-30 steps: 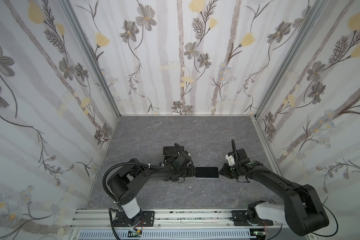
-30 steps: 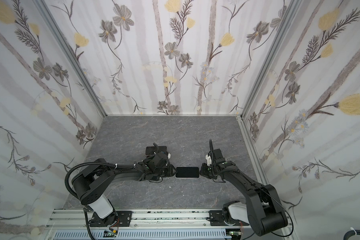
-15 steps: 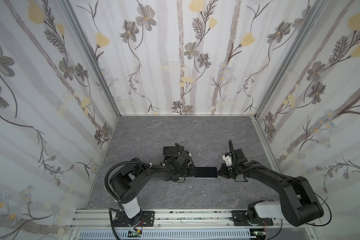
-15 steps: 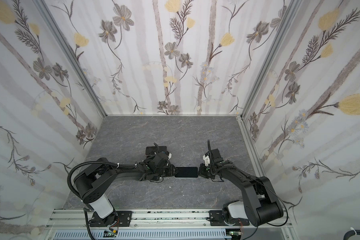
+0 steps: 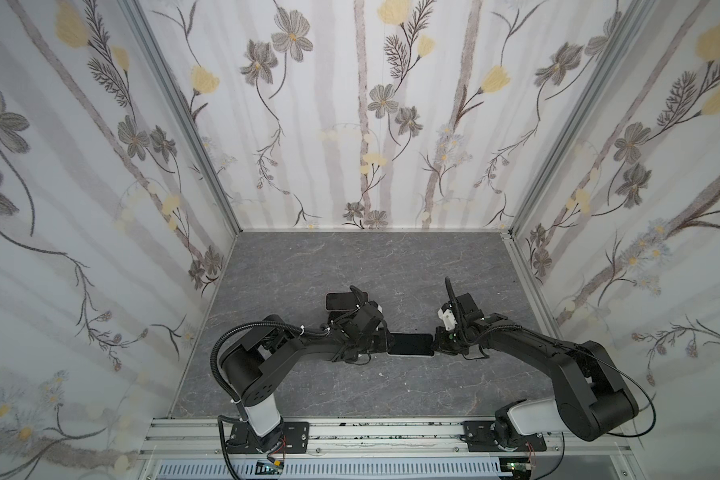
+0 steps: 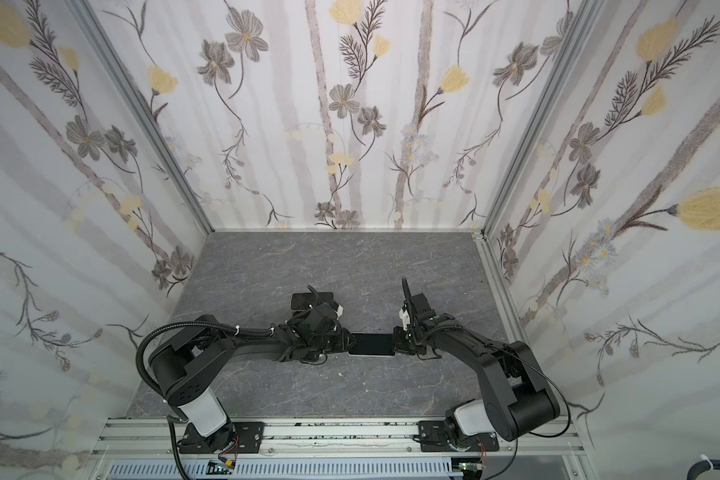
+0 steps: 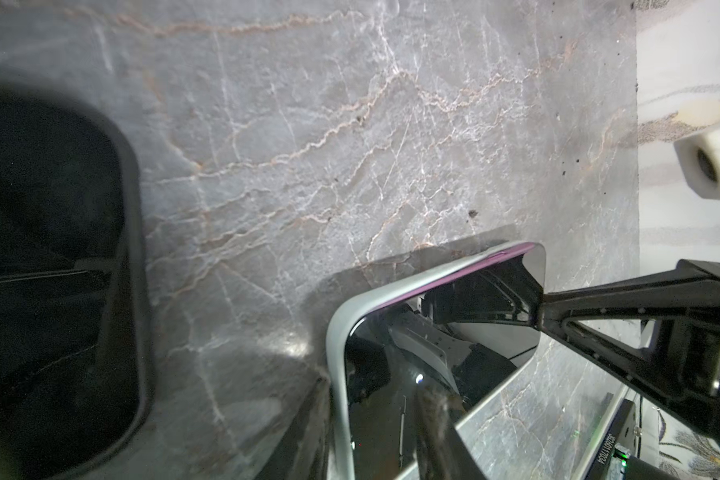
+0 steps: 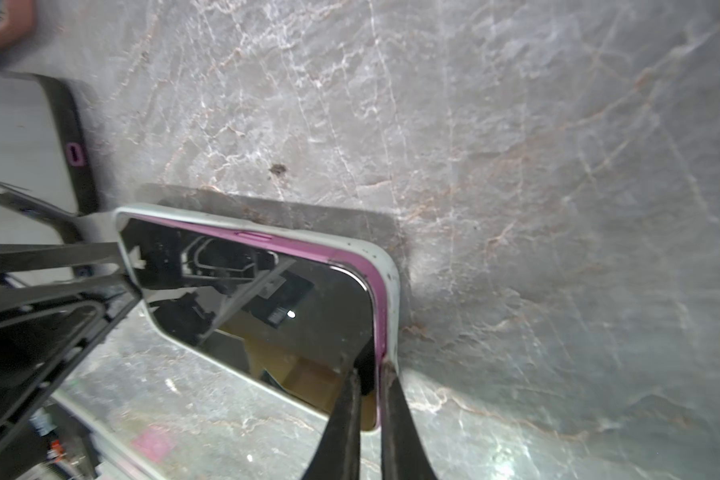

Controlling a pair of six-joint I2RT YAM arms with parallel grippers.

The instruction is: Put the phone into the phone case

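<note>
Pink-edged phone point(image 5: 410, 344) lay screen up in pale phone case point(image 8: 391, 266) on grey table point(image 5: 350, 266), between 2 arms. At 1 end right gripper point(image 8: 370, 374) nipped case rim, fingers nearly together. At opposite end left gripper point(image 5: 385, 344) straddled rim; could not tell whether it gripped.

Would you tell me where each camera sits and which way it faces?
Both top views: high over the robot's base side, tilted down onto the table; left arm and right arm whole, meeting at the phone.
Left wrist: on the left arm, looking along its hand toward the right arm; own finger and right hand show.
Right wrist: on the right arm, facing the opposite way; own fingers and left hand show.
Shared: both wrist views show the phone in the phone case.
</note>
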